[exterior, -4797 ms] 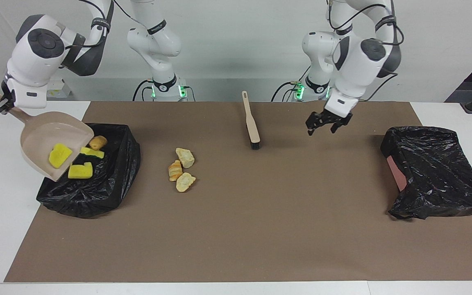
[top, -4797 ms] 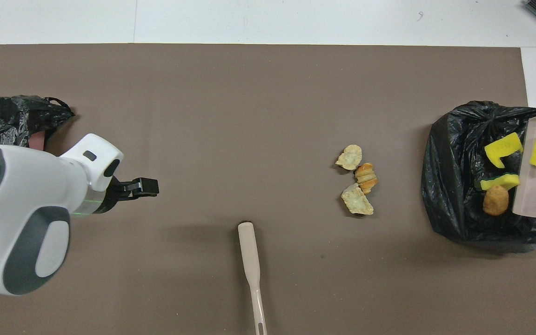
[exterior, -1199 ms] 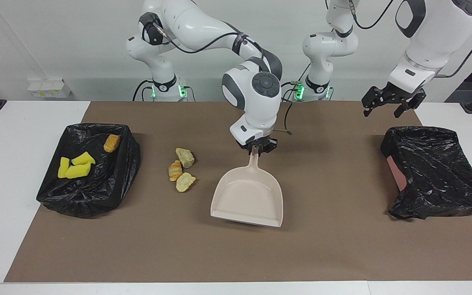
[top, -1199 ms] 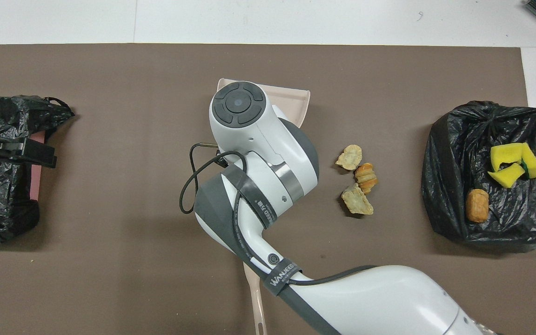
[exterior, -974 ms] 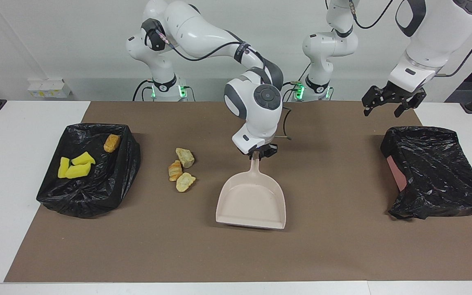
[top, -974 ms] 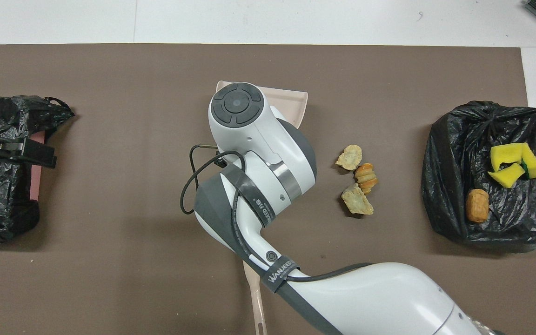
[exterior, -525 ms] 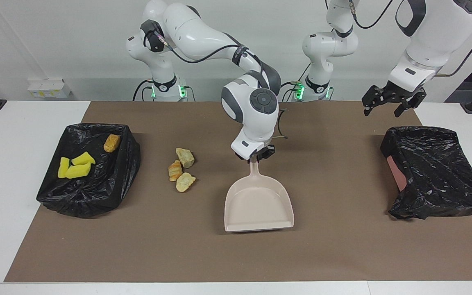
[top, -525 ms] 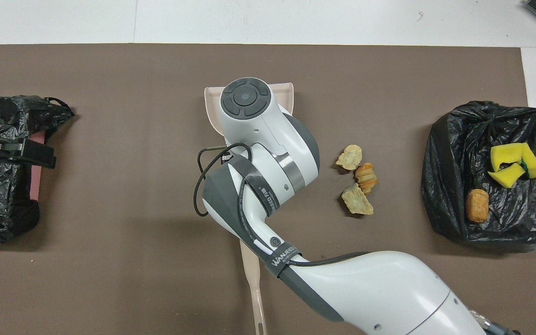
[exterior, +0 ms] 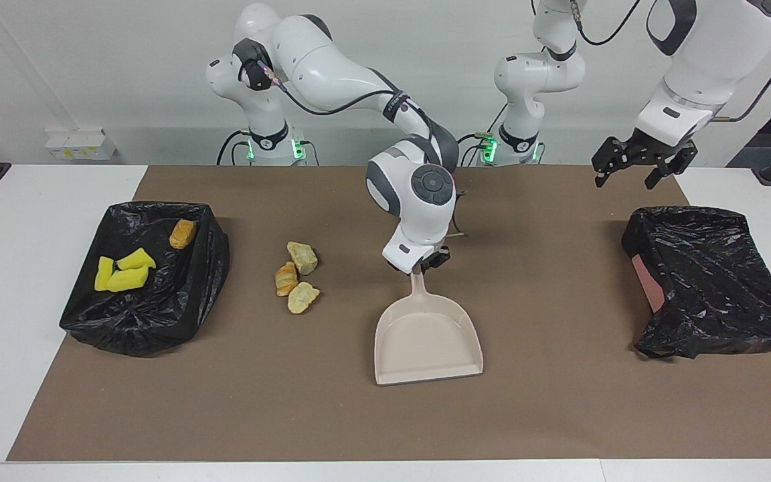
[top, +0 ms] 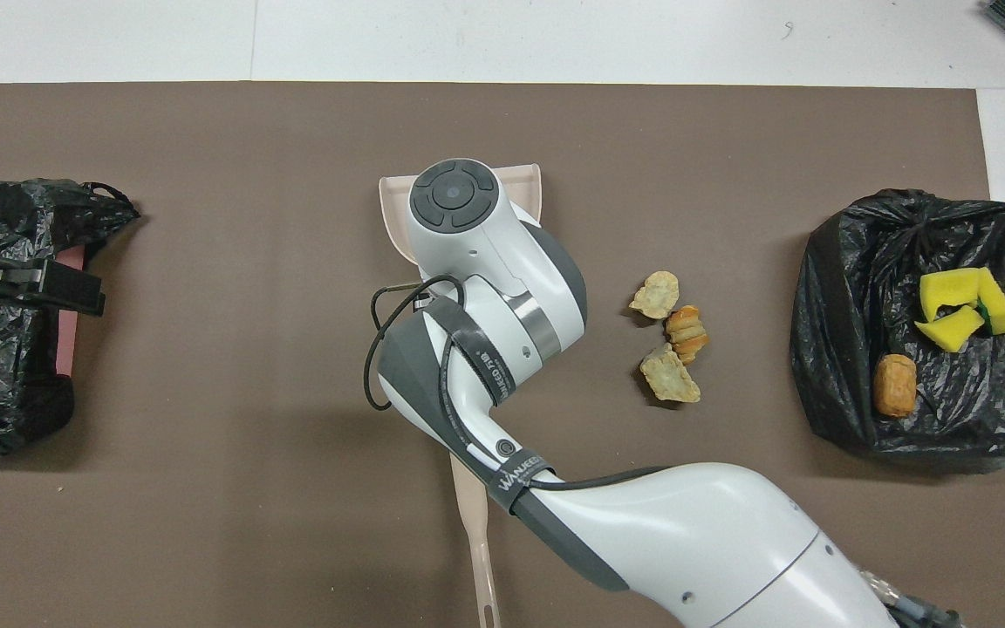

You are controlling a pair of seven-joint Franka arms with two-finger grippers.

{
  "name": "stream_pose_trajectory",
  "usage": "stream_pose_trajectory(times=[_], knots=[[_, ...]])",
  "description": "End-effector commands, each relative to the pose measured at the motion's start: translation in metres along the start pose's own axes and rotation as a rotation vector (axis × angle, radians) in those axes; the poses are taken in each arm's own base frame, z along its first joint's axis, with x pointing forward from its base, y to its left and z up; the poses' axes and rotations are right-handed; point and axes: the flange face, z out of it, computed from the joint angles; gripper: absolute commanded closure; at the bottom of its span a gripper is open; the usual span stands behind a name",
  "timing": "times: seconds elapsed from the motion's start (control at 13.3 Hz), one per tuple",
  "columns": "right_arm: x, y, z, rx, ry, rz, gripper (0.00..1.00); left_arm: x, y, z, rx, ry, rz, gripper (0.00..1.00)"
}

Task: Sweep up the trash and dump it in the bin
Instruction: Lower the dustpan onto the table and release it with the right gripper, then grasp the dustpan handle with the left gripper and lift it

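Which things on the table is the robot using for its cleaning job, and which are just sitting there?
Part of the job:
- right gripper, shut on the dustpan
- three bread pieces on the mat
- bin holding yellow wedges and a tan lump
- brush

Just there:
- second bagged bin
- left gripper, open, waiting over the table

Both arms are glossy white, built of rounded segments with dark grey joint sections. The right arm (exterior: pixel 332 53) has a round dark grey cap with ring-and-segment markings at its wrist, a silver band below it, and a black strap printed with white lettering that pins a thin black cable looping along the casing. The left arm (exterior: pixel 700 60) carries similar black cables. Both grippers are black. Green lights glow at the bases.
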Motion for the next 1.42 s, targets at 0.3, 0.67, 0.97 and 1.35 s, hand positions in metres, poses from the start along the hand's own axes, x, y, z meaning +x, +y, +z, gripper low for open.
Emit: stream_pose_trajectory(times=[0.3,0.67,0.97,1.35], knots=[[-0.016,0.010,-0.053,0.042,0.037,-0.001,0.21,0.006,0.007,0.004,-0.061,0.038,-0.005,0.00],[-0.144,0.042,-0.107,0.025,-0.054,-0.040,0.18,0.049,0.058,0.052,-0.079,0.091,0.016,0.00],[-0.258,0.038,-0.079,0.008,-0.070,-0.126,0.18,0.074,0.123,0.097,-0.091,0.106,0.079,0.00],[-0.321,0.017,-0.029,0.030,-0.105,-0.143,0.20,0.084,0.216,0.157,-0.066,0.120,-0.030,0.00]])
